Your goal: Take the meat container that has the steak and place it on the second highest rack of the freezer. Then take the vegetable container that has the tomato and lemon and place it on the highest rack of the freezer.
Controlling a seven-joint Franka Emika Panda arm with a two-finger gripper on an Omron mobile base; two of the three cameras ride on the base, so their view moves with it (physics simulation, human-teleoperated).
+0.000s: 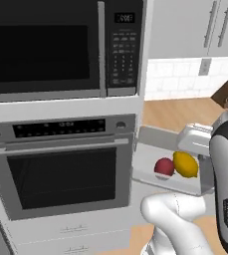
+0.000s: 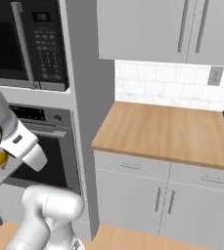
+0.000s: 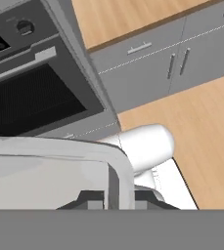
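Up in the air, the gripper (image 3: 114,195) pinches the rim of the pale tray (image 1: 150,172), held beside the oven (image 1: 60,164). Inside the tray, tomato (image 1: 164,167) and lemon (image 1: 185,164) sit touching, close to the edge nearest the arm.

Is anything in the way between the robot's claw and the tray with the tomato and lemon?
Nothing visible. The gripper is shut on the vegetable container's rim. The container hangs beside the oven with the tomato and lemon inside.
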